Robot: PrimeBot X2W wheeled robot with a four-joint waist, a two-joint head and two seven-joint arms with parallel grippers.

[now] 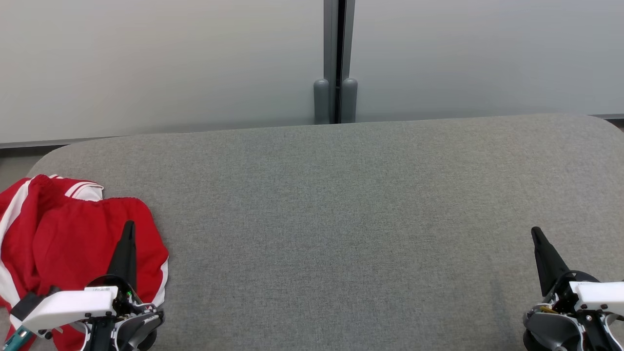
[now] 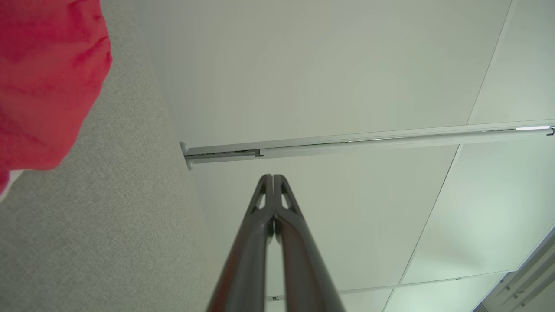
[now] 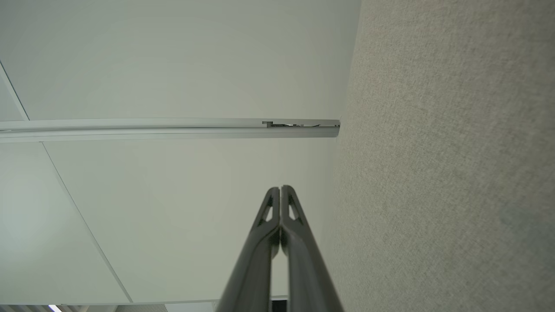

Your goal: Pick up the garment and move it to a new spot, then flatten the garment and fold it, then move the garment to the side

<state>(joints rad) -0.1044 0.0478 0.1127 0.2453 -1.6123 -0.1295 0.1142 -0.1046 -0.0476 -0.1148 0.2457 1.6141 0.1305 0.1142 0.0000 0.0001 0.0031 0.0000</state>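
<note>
**Arm pose.** Left forearm sat low at the front edge of the grey pad, at its left end. White wrist housing was roughly level. The left gripper pointed toward the pad's back edge, jaws pressed together along their length and holding nothing. Its tip lay over red cloth in the head view; whether it touched could not be judged. The right arm took a matching pose at the pad's right end: right gripper also closed and empty, tip over plain pad.

**Task item.** Garment lay bunched in a loose heap on the pad's left end, reaching the pad's left edge.

**Hidden or unclear.**
- The garment's near part was covered by the left wrist housing and cut by the frame.
- Its type could not be told.
- In the left wrist view it was only a blurred red lobe.
- Both wrists were cut off below.
- A teal piece by the left wrist was too small to identify.

**Materials and shapes.**
- Pad: grey woven fabric with a fine heathered texture, rounded corners and a softly rolled back edge.
- Garment: matte red cloth, wrinkled, with white stripes along the seams.
- Fingers: dark, smooth and tapering, with triangular cut-outs near the tips.
- Behind the pad's back edge: pale frosted panels meeting at a dark vertical post, with two rounded grey caps at its foot.
</note>
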